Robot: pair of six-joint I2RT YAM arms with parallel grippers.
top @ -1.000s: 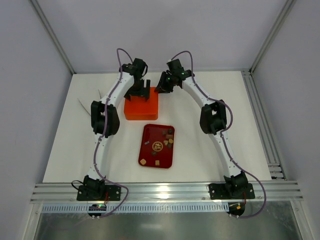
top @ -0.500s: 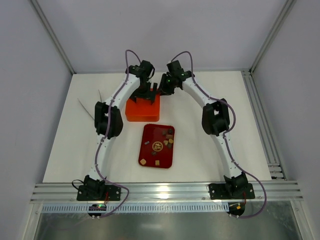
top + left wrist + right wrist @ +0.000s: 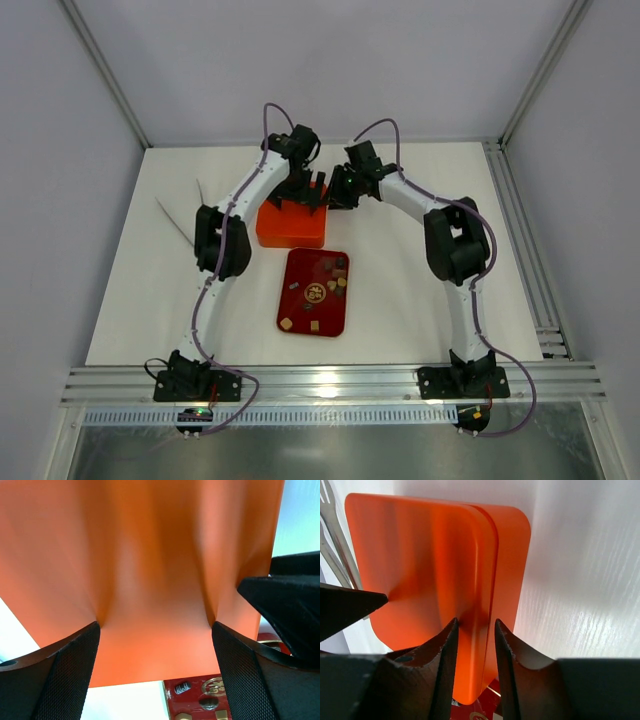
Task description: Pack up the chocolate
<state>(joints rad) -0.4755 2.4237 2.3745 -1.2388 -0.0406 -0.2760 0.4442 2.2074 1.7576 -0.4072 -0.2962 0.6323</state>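
Several small chocolate pieces (image 3: 340,263) lie scattered on the dark red tray (image 3: 300,300) in the top view. A striped chocolate (image 3: 182,688) and the tray (image 3: 188,703) show below the box in the left wrist view. The orange box (image 3: 290,228) sits just behind the tray. My left gripper (image 3: 303,190) is over it, open wide, with both fingertips touching the orange top (image 3: 155,570). My right gripper (image 3: 333,190) is at the box's right edge. Its jaws are close together around the rounded rim of the orange box (image 3: 445,555).
Two thin pale sticks (image 3: 180,220) lie on the white table to the left of the box; metal strips (image 3: 330,530) show at the top left of the right wrist view. An aluminium rail (image 3: 330,380) runs along the near edge by the arm bases.
My left gripper has moved right across the top of the orange box. The right gripper has moved right and toward the front, staying at the box's right edge. The box has shifted slightly right.
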